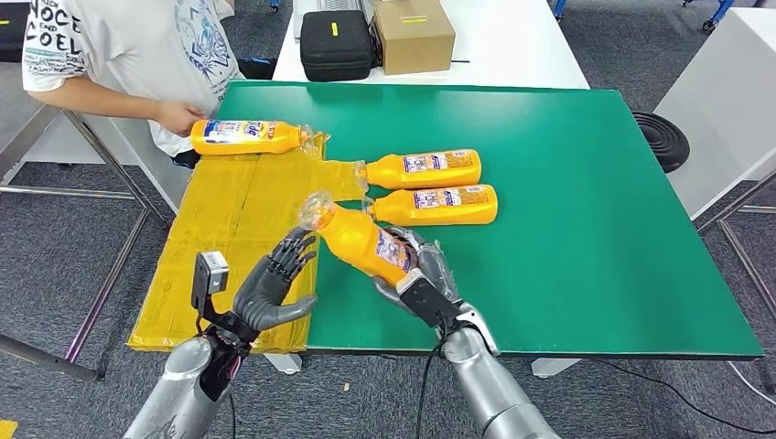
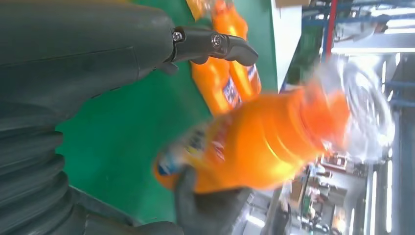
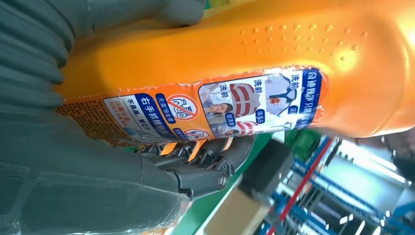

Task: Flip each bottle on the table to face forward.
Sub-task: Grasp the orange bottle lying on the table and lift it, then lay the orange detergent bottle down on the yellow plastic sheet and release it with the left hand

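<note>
**Held bottle off the counter: slip and collision risks**

1. Person's hand [image 1: 176, 116], far left: it rests on the far bottle [image 1: 247, 137] lying on the yellow sheet [image 1: 229, 219]. If you swing an arm that way, you could meet it.

2. Your left hand [image 1: 274, 288]: released, fingers spread, hovering over the yellow sheet just beside the clear cap [image 1: 316, 210] of the held bottle [image 1: 361, 242]. Close it early and you would likely knock the neck sideways, not catch it.

3. Held bottle: tilted, lifted off the green counter [image 1: 595, 229], label up. Your right hand [image 1: 416, 274] grasps only the base end, so the long body overhangs. I judge a twist or slip likely if you rotate fast; the plastic looks smooth.

4. Two lying bottles [image 1: 430, 187], just beyond the held one, side by side, caps pointing left. Set down carelessly and you could roll or shove them.
</note>
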`<action>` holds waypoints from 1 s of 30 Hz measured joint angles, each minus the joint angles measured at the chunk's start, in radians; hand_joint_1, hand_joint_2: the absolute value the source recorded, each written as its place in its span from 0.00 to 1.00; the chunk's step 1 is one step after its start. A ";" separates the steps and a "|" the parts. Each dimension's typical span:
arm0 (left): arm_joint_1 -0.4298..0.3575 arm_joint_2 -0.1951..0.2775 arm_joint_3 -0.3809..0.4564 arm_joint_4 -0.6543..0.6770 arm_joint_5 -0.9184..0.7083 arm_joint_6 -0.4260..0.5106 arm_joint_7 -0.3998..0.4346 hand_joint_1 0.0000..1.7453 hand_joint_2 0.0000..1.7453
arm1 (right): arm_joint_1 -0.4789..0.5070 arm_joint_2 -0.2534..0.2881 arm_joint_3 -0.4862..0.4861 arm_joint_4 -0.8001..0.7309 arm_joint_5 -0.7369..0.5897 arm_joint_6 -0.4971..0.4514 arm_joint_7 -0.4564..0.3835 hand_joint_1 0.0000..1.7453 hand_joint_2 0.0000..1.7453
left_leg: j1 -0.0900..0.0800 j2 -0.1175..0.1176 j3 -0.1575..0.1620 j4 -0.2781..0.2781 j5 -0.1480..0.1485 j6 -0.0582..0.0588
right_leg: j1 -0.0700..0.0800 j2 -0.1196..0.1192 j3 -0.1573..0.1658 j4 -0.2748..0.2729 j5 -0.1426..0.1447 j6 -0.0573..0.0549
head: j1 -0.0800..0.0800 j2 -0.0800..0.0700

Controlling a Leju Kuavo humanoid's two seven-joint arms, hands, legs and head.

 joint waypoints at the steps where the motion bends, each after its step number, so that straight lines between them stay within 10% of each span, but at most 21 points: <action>1: -0.006 -0.004 -0.011 0.007 0.005 0.003 0.003 0.00 1.00 | -0.002 0.007 0.011 0.012 -0.001 0.000 0.000 1.00 1.00 | 0.000 0.000 0.000 0.000 0.000 0.000 | 0.000 0.000 0.000 0.000 0.000 0.000 | 0.000 0.000; 30: -0.077 -0.053 -0.077 0.171 0.188 0.016 0.024 0.00 1.00 | -0.023 0.066 0.194 0.143 -0.084 0.041 -0.002 1.00 1.00 | 0.000 0.000 -0.001 0.000 0.000 0.000 | 0.000 0.000 -0.001 0.000 0.000 0.000 | 0.000 0.000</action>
